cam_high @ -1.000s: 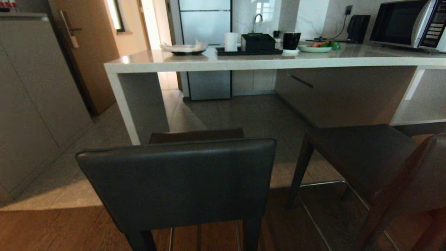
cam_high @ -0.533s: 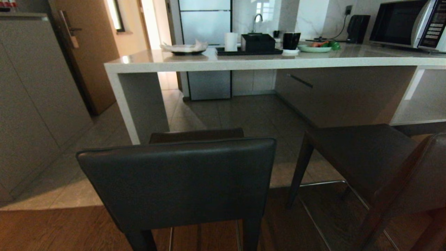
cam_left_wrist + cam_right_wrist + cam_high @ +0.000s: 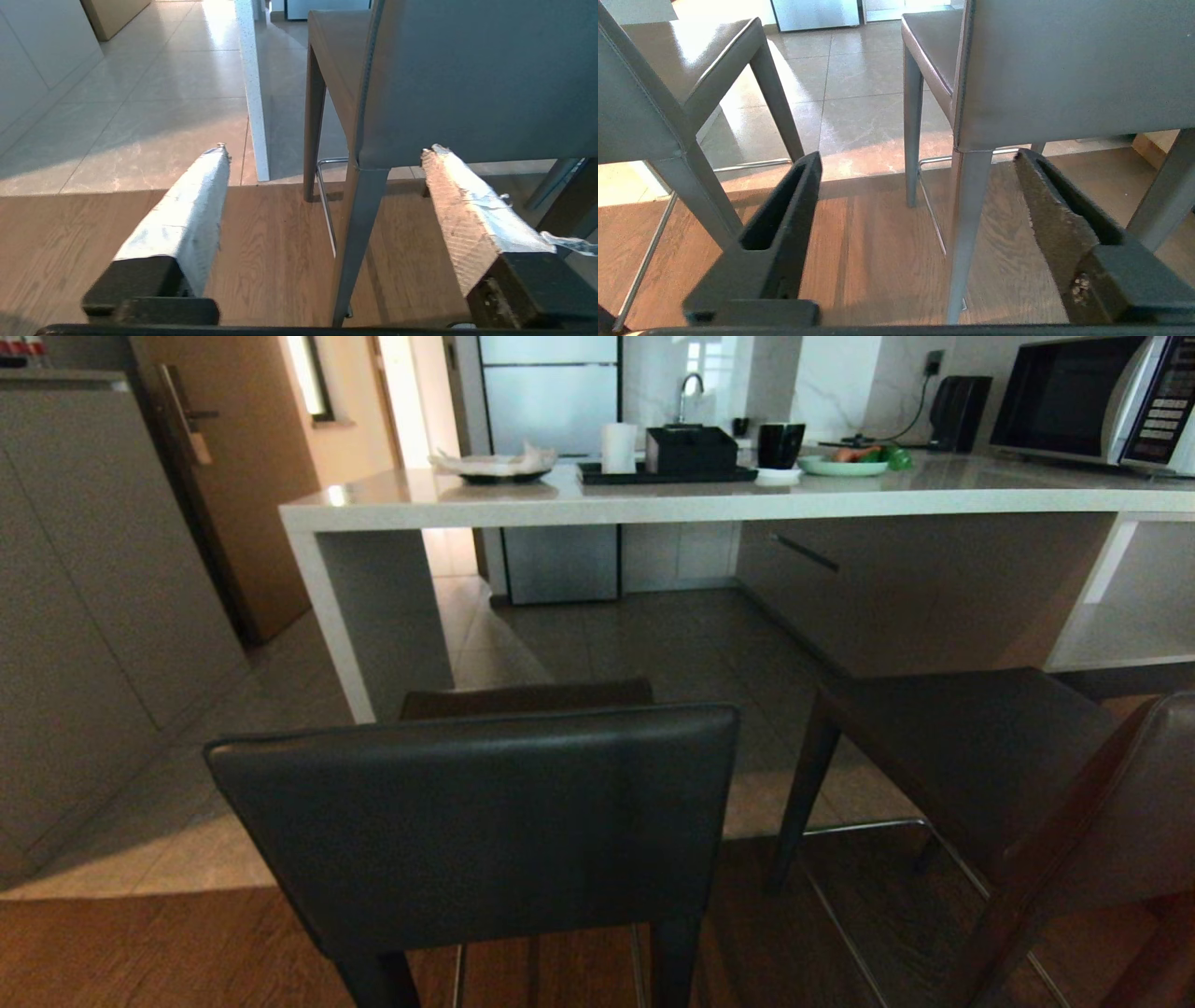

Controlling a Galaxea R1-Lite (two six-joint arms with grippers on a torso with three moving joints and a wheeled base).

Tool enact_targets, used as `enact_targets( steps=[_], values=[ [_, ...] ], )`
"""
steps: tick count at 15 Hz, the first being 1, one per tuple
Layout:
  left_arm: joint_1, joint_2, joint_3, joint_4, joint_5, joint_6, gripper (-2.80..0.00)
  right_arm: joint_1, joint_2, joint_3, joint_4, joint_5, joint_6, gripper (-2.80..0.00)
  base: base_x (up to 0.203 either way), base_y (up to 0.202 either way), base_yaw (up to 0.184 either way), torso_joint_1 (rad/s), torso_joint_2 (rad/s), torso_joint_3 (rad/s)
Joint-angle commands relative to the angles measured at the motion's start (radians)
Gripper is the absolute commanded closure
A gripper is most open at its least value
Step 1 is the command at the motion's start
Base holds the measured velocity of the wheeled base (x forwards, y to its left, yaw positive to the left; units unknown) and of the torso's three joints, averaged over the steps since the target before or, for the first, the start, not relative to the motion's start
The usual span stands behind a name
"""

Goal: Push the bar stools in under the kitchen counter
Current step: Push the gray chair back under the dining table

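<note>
Two bar stools stand before one kitchen counter (image 3: pixel 709 504), both pulled out from it and not under the slab. The left bar stool (image 3: pixel 476 821) is nearest the camera in the head view, its back turned this way: a low padded backrest in dark grey-black leather with a stitched edge, a sliver of the square seat showing over its top, slim dark legs and thin metal footrest bars below. The right bar stool (image 3: pixel 980 756) stands just beside it, turned at an angle, its square seat facing the counter's open shelves and its backrest running out of the picture's right edge. Both stand on the wooden floor (image 3: pixel 140 943), at the line where the pale tiles (image 3: pixel 653 644) begin.

The counter is a thick pale speckled slab with a matching side panel on the left. On it, left to right, are one plate with something white, one white cup, one black box on a dark tray, one black mug, one plate of vegetables and one microwave (image 3: pixel 1092 397).

Neither arm shows in the head view. The left gripper (image 3: pixel 324 154) is held low behind a stool's backrest and rear leg, fingers spread wide, empty, their pads wrapped in pale tape. The right gripper (image 3: pixel 917 158) is held likewise, released and empty, with both stools ahead of it.
</note>
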Motion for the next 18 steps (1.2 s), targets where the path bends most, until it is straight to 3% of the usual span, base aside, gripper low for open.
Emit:
enact_targets(
  steps=[1, 13, 15, 18],
  values=[
    [0.002, 0.001, -0.001, 0.001, 0.0, 0.0, -2.8, 0.0, 0.001, 0.002, -0.001, 0.0, 0.001, -2.8, 0.0, 0.0, 0.0, 0.0, 0.0, 0.0],
    [0.001, 0.001, 0.001, -0.013, 0.002, -0.006, -2.8, 0.0, 0.0, -0.012, -0.014, 0.005, -0.006, -2.8, 0.0, 0.0, 0.0, 0.0, 0.0, 0.0],
    [0.001, 0.021, -0.086, -0.03, -0.019, -0.021, -2.8, 0.001, 0.033, -0.139, -0.009, 0.027, -0.002, -2.8, 0.0, 0.0, 0.0, 0.0, 0.0, 0.0],
    [-0.02, 0.236, -0.385, -0.027, -0.118, -0.033, -2.8, 0.012, 0.222, -0.285, -0.011, 0.08, -0.003, -2.8, 0.0, 0.0, 0.0, 0.0, 0.0, 0.0]
  ],
)
